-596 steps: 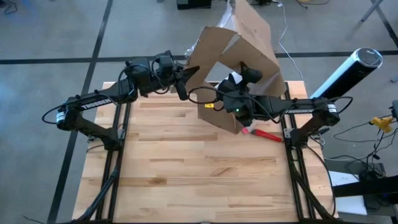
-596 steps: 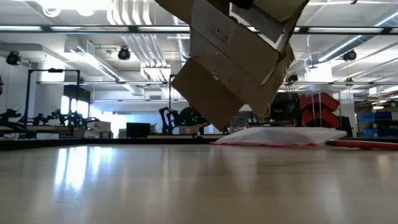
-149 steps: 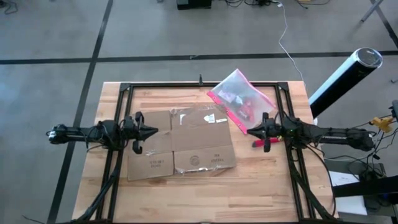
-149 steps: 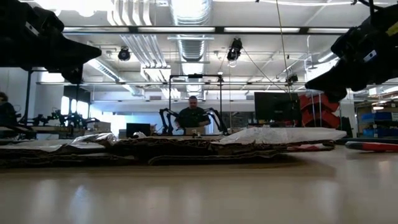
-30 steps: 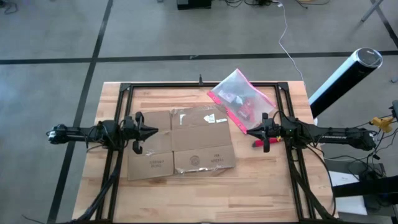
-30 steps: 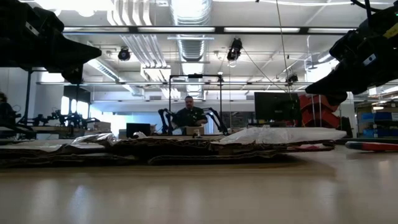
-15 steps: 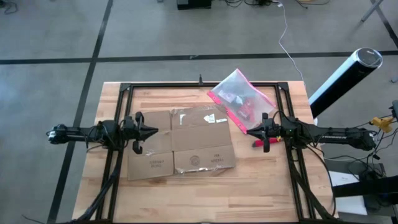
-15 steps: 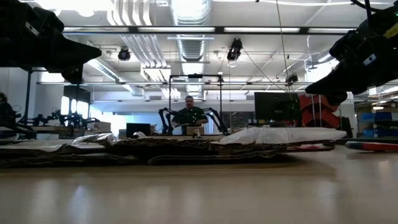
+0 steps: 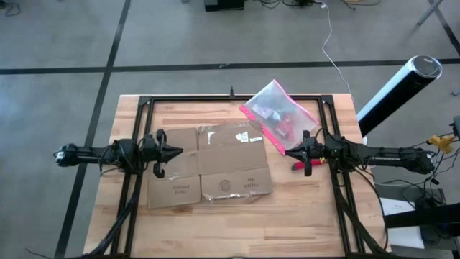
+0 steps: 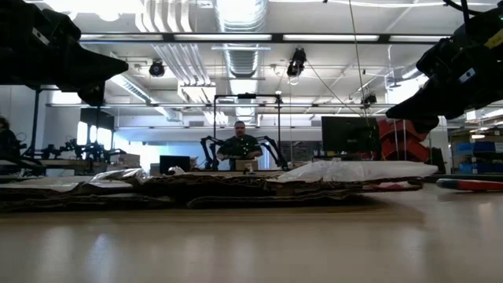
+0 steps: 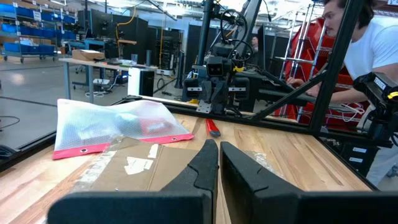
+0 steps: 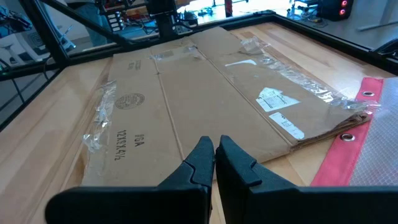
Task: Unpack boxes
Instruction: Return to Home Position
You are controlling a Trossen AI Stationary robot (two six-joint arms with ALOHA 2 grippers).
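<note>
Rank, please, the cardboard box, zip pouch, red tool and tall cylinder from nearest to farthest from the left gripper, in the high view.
1. cardboard box: flattened, directly under the left gripper.
2. zip pouch: by the box's top-right corner in the picture.
3. red tool: right side, beside the right gripper.
4. tall cylinder: off the table, past its right edge.
</note>
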